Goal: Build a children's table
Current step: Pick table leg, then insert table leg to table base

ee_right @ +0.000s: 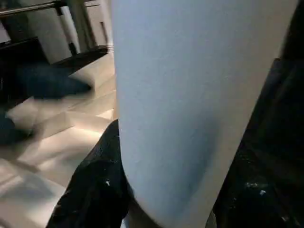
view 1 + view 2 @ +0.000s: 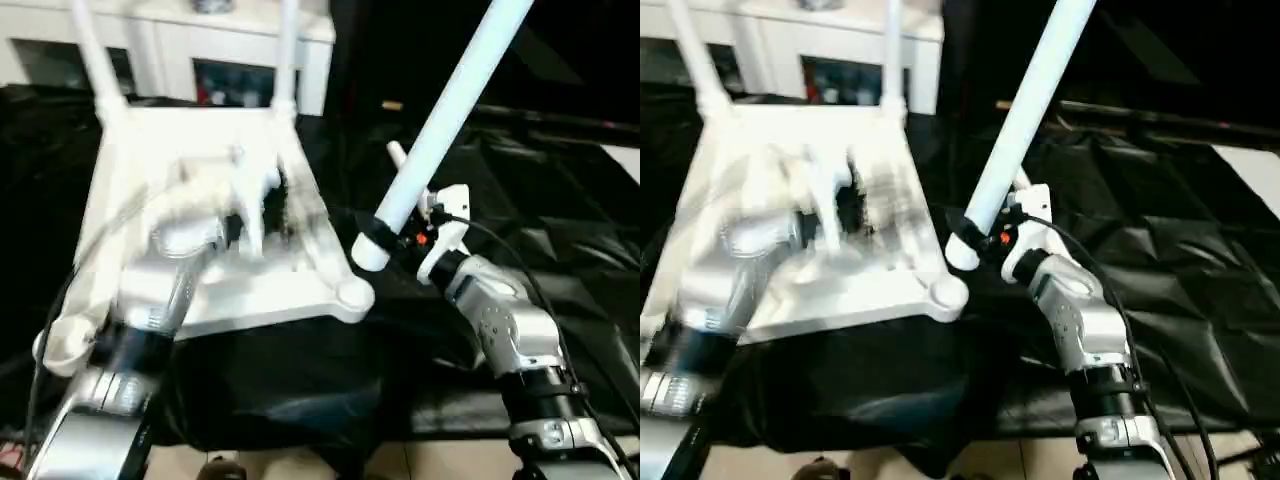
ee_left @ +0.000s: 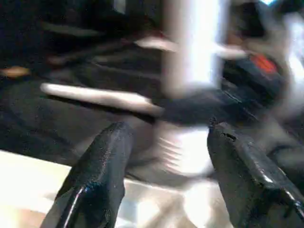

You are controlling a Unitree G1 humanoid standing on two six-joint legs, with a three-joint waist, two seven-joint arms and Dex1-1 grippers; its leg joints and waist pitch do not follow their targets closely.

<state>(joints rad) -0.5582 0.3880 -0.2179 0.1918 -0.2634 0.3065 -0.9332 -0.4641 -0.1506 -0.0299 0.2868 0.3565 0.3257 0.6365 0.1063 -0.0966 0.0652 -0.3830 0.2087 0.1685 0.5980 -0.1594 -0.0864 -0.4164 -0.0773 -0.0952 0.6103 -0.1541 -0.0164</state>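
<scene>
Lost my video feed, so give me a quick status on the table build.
Right gripper clamped on a leg, angled above near-right socket. Left gripper open, empty, over upturned tabletop. Two far legs fitted.

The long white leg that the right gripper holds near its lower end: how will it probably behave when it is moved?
The white leg looks like a rigid tube, so it should stay straight. The right gripper clamps it near the lower end, so the long upper part may swing or lever in the grip. Its smooth plastic could slip between the fingers.
</scene>
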